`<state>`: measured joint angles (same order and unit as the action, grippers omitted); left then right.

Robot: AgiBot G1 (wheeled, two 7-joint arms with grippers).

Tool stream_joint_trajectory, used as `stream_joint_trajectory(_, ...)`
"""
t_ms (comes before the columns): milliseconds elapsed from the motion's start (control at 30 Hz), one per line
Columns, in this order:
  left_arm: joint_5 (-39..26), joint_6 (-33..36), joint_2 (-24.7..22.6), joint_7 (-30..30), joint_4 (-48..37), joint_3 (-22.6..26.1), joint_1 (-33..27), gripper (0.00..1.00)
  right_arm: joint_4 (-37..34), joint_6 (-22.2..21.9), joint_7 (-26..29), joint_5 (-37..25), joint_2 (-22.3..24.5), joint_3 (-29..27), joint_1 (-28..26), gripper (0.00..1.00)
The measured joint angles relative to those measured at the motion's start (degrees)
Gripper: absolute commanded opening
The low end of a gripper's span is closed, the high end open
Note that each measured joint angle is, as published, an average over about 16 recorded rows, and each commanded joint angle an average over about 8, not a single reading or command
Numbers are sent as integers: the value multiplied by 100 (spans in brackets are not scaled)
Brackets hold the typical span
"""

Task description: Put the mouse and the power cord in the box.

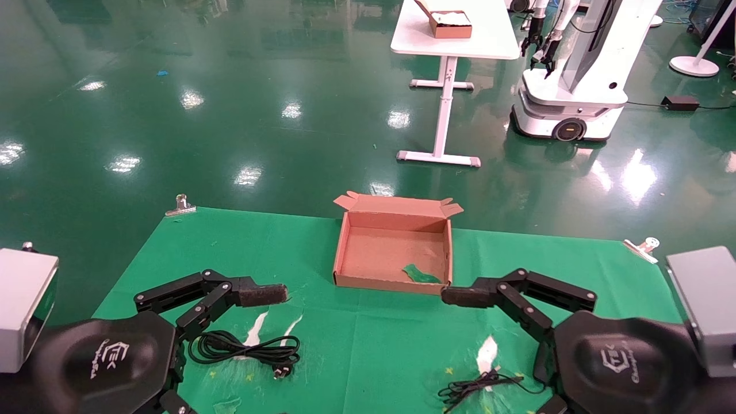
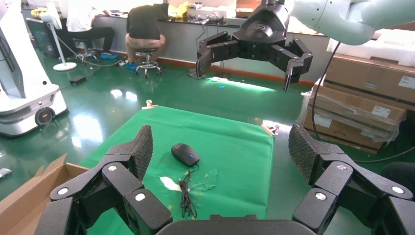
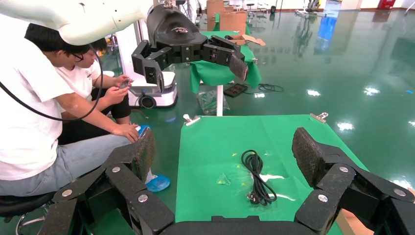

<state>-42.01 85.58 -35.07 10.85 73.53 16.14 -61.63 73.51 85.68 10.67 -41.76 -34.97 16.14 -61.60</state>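
Note:
The box (image 1: 394, 247) lies open at the far middle of the green cloth, with only a green scrap (image 1: 421, 274) inside. The power cord (image 1: 247, 348) lies coiled at the near left, also seen in the right wrist view (image 3: 258, 178). The mouse (image 2: 185, 154) rests on the cloth with its wire (image 2: 186, 193) bundled; in the head view only that wire (image 1: 477, 385) shows, the mouse hidden behind my right arm. My left gripper (image 1: 261, 294) hovers open above the cord, nothing between its fingers. My right gripper (image 1: 460, 296) hovers open at the box's near right corner, also empty.
Metal clips (image 1: 181, 205) (image 1: 643, 247) pin the cloth's far corners. White tears (image 1: 486, 353) show in the cloth. Beyond the table stand a white table (image 1: 454, 40) with a smaller box (image 1: 451, 24) and another robot (image 1: 566, 75). People (image 3: 44, 107) sit beside the table's near edge.

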Motion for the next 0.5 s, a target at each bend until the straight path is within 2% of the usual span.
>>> stream_joint_trajectory(267, -159, -34, 27, -8, 24, 49, -5, 100, -25, -37, 24, -82, 57, 39, 121, 100)
stream_joint_trajectory(367, -510, -125, 61, -19, 87, 151, -45, 100, 5, -74, 98, -218, 140, 99, 202, 100)
stream_joint_trajectory(500, -1328, -275, 57, 16, 185, 417, -206, 100, 79, -129, 324, -554, 278, 245, 231, 100)
